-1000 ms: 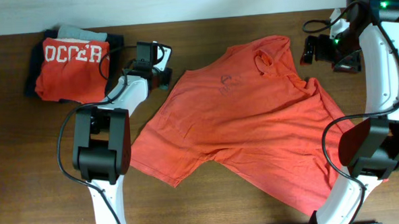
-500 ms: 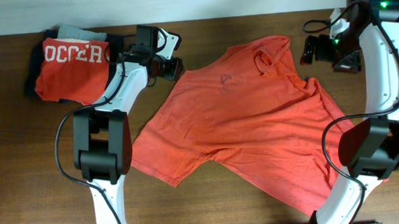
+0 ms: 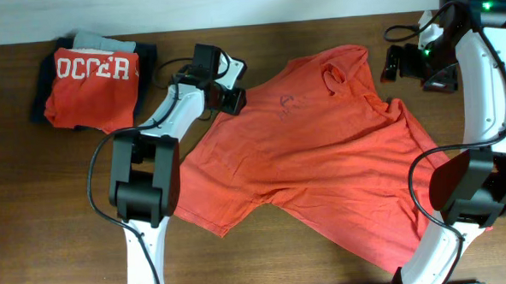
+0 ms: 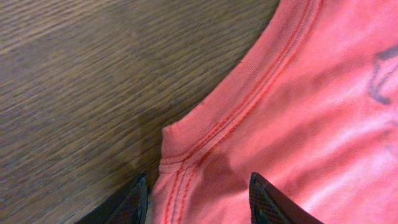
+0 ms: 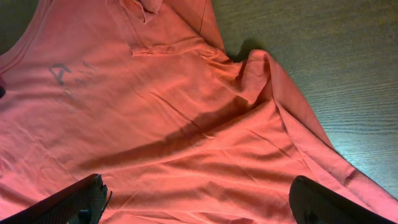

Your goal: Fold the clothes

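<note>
While the T-shirt [image 3: 323, 169] lies spread across the middle of the table [image 3: 34, 211], its long axis slants from the upper centre of the overhead frame down to the lower right, with the small dark logo near the upper end. My left gripper [image 4: 199, 208] sits at the shirt's upper left edge, fingers parted around a stitched corner and nothing pinched. My right gripper [image 3: 397, 63] hangs just off the upper right edge, spread wide and holding nothing.
</note>
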### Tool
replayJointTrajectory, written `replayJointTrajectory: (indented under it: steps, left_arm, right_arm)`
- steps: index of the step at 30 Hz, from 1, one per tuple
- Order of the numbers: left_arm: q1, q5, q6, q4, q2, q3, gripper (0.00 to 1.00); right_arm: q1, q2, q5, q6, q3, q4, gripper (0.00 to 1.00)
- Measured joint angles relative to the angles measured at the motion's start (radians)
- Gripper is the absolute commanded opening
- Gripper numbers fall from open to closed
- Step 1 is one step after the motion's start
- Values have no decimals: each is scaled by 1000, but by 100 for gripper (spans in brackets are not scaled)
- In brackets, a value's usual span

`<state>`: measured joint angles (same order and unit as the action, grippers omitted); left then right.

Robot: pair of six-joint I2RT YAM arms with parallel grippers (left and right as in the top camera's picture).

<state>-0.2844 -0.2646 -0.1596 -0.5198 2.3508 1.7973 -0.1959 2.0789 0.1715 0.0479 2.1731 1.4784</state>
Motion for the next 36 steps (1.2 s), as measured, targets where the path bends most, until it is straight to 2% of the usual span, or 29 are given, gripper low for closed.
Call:
replayJointTrajectory:
  steps: [5, 16, 20, 29, 36]
  left_arm:
    - [2, 27, 4, 0, 0, 0, 38]
    - [2, 37, 3, -19, 0, 0, 36]
    - [2, 38, 8, -29, 0, 0, 17]
    - [2, 37, 7, -37, 0, 0, 0]
    - [10, 37, 11, 5, 0, 0, 1]
  right_arm:
    - [0, 0, 0, 0, 0, 0, 99]
    - [0, 0, 0, 0, 0, 0, 99]
    - [0, 0, 0, 0, 0, 0, 98]
    - [0, 0, 0, 0, 0, 0, 99]
    - [0, 0, 0, 0, 0, 0, 99]
